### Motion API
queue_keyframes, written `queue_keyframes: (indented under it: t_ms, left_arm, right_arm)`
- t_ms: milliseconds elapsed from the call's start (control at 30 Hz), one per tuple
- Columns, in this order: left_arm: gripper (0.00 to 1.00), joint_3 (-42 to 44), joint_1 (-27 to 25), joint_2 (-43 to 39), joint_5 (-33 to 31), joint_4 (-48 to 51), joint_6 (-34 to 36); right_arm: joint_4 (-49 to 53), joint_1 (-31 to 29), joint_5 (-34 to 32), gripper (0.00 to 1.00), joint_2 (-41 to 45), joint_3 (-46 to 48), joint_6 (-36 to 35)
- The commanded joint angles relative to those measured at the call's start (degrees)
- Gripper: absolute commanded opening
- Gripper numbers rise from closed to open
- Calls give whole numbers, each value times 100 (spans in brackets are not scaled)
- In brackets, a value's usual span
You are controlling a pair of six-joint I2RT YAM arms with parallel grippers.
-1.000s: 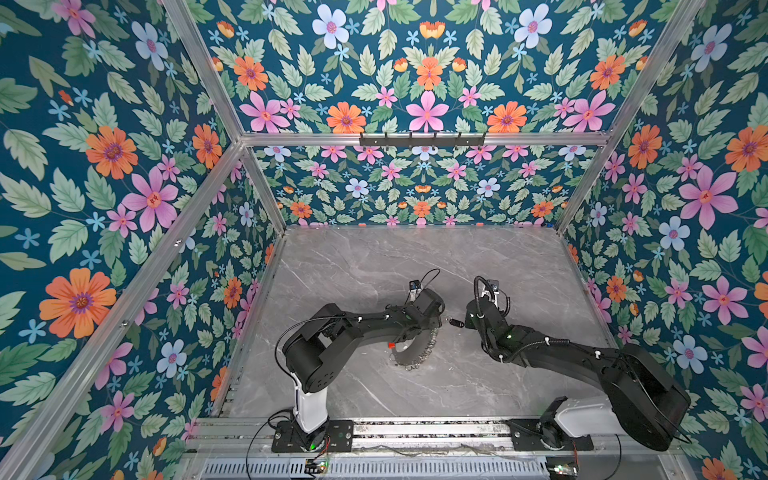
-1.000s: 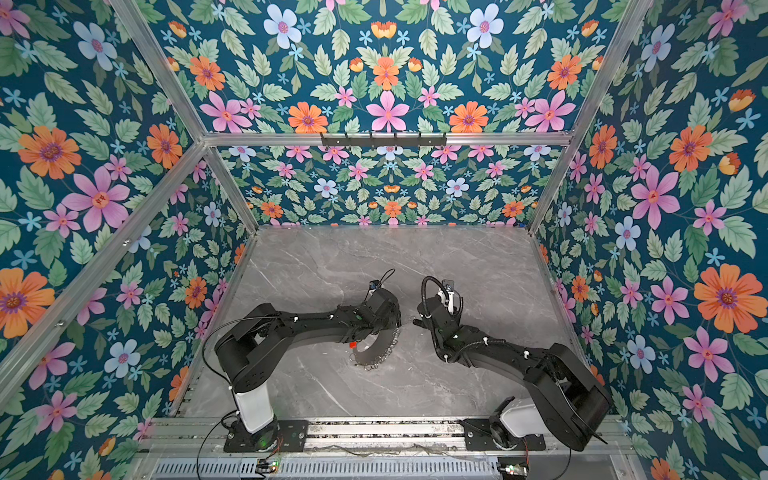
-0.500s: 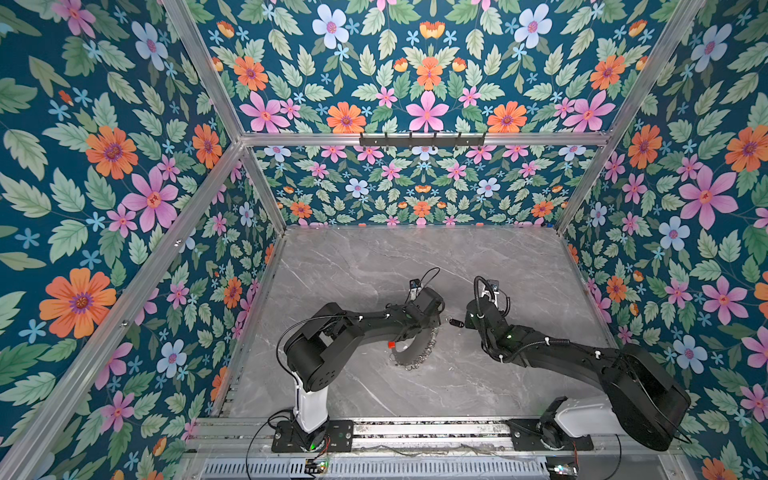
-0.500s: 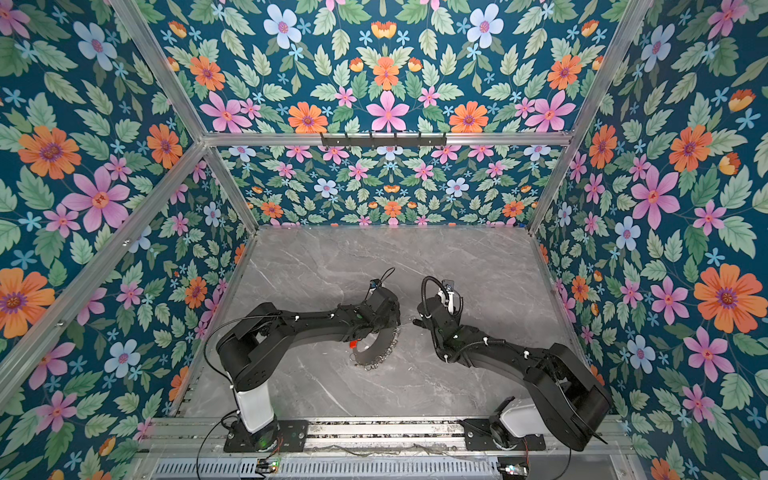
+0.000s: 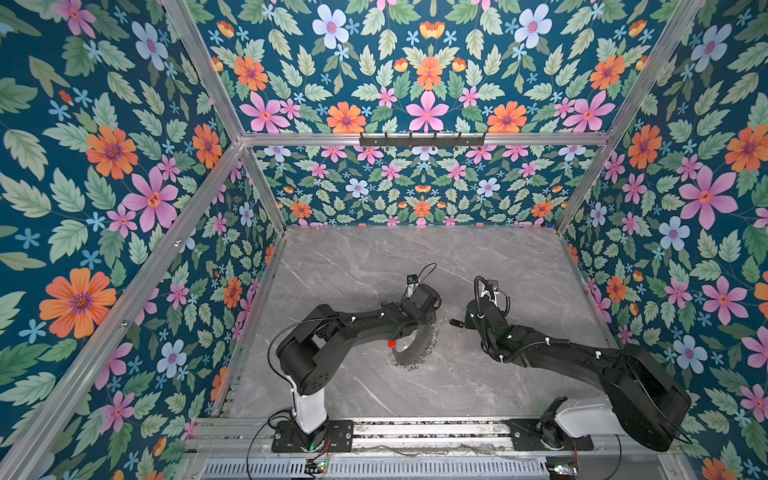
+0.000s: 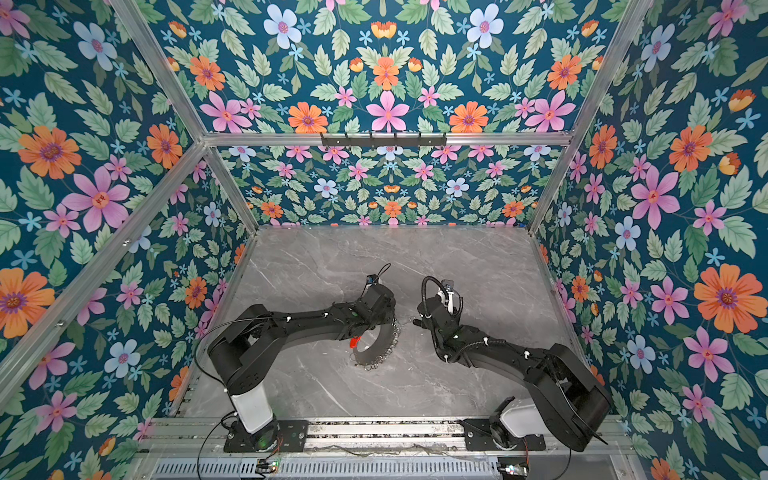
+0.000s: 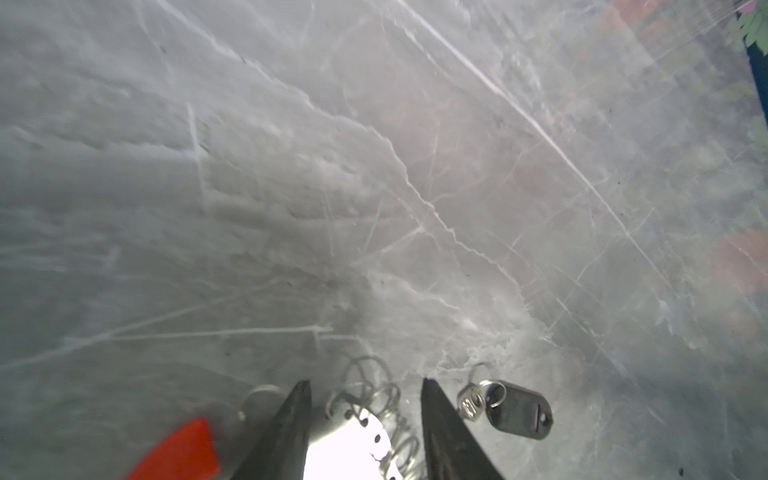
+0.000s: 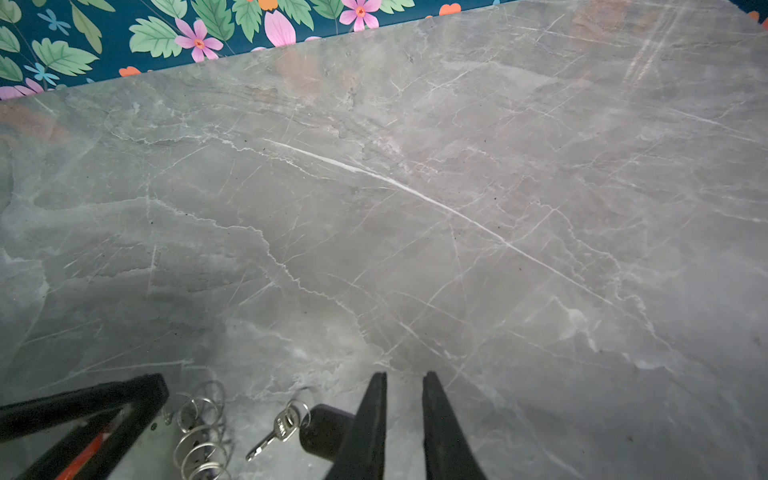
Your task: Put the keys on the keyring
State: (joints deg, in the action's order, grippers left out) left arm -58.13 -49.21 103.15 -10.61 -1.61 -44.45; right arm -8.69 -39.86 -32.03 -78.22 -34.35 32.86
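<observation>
- Straddling the keyring (image 7: 345, 451) rim, the left gripper (image 7: 365, 381) had one jaw on each side of the edge and its loops (image 7: 374, 399). Whether it pinched the keyring or merely bracketed it, I could not tell.
- The keys (image 7: 519, 415) lay flat on the table (image 8: 457, 208) just beside the keyring, on the side away from its red piece (image 7: 178, 453). The split ring (image 7: 494, 392) end was nearest the keyring.
- The right gripper (image 8: 405, 374) sat at the keys' end farthest from the keyring, released, its jaws narrowly apart with only table between them (the black tag (image 8: 324, 430) rested against the outside of one jaw, not within the gap).
- Closing from there would probably have caught nothing, and a jaw could have shoved the keys sideways or into the loops.
- The split ring was small and lay flat, so threading could easily miss. The small key (image 8: 272, 436) hanging off it might have snagged neighbouring loops.
- A loose left hold would have let the keyring twist or slide under any push.
- Both grippers crowded the same edge of the keyring, leaving little room between them. Away from the keyring the table was bare, and the walls (image 5: 124, 208) stood well apart from it.
</observation>
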Motion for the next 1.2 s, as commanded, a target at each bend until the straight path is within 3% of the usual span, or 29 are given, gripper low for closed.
queue_keyframes:
  t_ms: [0,200,467,800,1167]
  left_arm:
    - [41,106,76,-149,108,-61,616]
    - [26,-6,157,-102,1082,-164,1447]
    - [16,-304,392,69,1275,237,2016]
    - [20,-501,557,246,2042,331,2277]
    - [21,-596,635,417,1854,502,2377]
  right_arm:
    - [5,-4,-5,16,16,-29,71]
    - [5,-5,29,13,-24,-46,80]
    - [34,-5,48,12,-22,-63,81]
    - [34,0,92,12,-62,-81,89]
    - [64,-4,104,12,-27,-89,89]
